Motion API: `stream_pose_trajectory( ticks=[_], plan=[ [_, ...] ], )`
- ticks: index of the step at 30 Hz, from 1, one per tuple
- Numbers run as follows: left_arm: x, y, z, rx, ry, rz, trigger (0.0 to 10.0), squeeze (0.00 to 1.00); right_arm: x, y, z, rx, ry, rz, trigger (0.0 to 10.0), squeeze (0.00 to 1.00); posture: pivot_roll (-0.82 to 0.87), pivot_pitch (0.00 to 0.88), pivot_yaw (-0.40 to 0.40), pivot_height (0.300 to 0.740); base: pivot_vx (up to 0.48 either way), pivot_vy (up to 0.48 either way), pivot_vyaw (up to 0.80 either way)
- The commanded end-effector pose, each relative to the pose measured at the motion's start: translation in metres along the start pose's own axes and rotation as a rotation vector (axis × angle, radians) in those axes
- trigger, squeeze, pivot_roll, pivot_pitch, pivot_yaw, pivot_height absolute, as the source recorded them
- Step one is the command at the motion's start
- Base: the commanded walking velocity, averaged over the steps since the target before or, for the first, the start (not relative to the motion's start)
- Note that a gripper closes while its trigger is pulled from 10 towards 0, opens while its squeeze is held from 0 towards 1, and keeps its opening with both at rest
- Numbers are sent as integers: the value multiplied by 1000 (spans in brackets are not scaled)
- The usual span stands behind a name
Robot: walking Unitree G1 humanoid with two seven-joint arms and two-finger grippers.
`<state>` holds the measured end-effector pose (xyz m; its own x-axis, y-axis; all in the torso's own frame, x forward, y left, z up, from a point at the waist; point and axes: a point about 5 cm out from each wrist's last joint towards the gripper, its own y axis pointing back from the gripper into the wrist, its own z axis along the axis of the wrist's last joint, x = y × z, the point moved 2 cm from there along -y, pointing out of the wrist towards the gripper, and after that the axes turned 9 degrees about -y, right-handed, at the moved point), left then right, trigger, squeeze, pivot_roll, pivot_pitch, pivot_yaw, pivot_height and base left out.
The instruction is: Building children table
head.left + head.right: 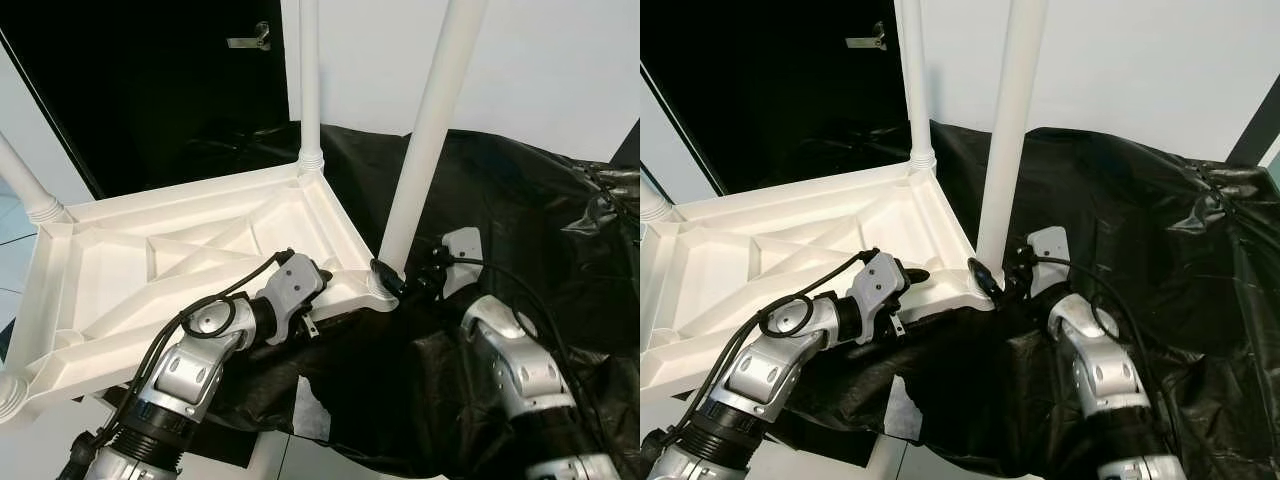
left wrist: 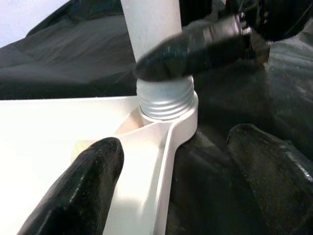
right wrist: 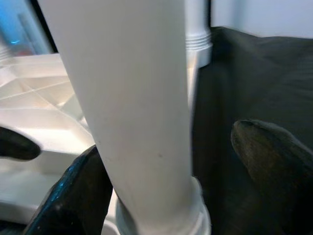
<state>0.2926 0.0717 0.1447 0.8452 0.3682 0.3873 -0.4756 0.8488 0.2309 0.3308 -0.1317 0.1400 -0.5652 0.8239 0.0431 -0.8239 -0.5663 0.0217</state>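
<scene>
The right gripper (image 1: 385, 280) is spread wide around the base of the leaning white leg (image 1: 430, 140), one finger touching it. The left gripper (image 2: 176, 181), also open, straddles the rim of the upturned white tabletop (image 1: 150, 270) on the black sheet (image 1: 520, 200). The left wrist view reveals the leg's ribbed collar (image 2: 164, 100) seated in the corner socket.

One upturned white tabletop (image 1: 150, 260), four white legs (image 1: 435, 120) standing in it, one black sheet (image 1: 520, 200).

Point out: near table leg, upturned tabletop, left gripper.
near table leg (image 1: 425, 150), left eye view, mid shaft.
upturned tabletop (image 1: 110, 265), left eye view, ribbed underside.
left gripper (image 2: 176, 161), left wrist view, between its open fingers, at the corner socket.
</scene>
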Motion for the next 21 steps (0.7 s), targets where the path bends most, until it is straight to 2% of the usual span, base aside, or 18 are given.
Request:
stream_pose_trajectory(
  ticks=[1, 9, 12, 13, 14, 15, 17, 18, 21],
  plan=[
    [4, -1, 0, 22, -8, 67, 10000, 0, -1, -5, -1, 15, 30, 42, 10000, 0, -23, 0, -13, 740, 0, 0, 0],
    [3, -5, 1, 14, -8, 63, 10000, 0, 3, -21, -4, 78, 33, 208, 10000, 0, -14, 0, -31, 740, 0, 0, 0],
    [2, -6, 1, 14, -8, 61, 10000, 0, 3, -23, -5, 86, 43, 228, 10000, 0, -12, 0, -36, 740, 0, 0, 0],
    [1, -7, 0, 14, -11, 57, 10000, 0, 3, -26, -7, 105, 38, 257, 8314, 0, -12, 0, -39, 740, 0, 0, 0],
    [1, -7, 0, 14, -11, 57, 10000, 0, 3, -26, -7, 105, 38, 257, 8314, 0, -12, 0, -39, 740, 0, 0, 0],
    [1, -8, -1, 14, -9, 58, 10000, 0, 2, -27, -7, 105, 39, 259, 4118, 0, -12, 0, -48, 740, 0, 0, 0],
    [1, -8, -1, 14, -8, 58, 10000, 0, 1, -28, -8, 102, 38, 261, 4118, 0, -12, 0, -48, 740, 0, 0, 0],
    [2, -9, -3, 18, -8, 72, 10000, 0, -1, -28, -7, 93, 27, 257, 0, 0, -12, 0, -49, 740, 0, 0, 0],
    [4, -9, -2, 15, -2, 87, 10000, 0, -2, -28, -8, 85, 10, 244, 0, 0, -14, 0, -50, 740, 0, 0, 0]
  ],
)
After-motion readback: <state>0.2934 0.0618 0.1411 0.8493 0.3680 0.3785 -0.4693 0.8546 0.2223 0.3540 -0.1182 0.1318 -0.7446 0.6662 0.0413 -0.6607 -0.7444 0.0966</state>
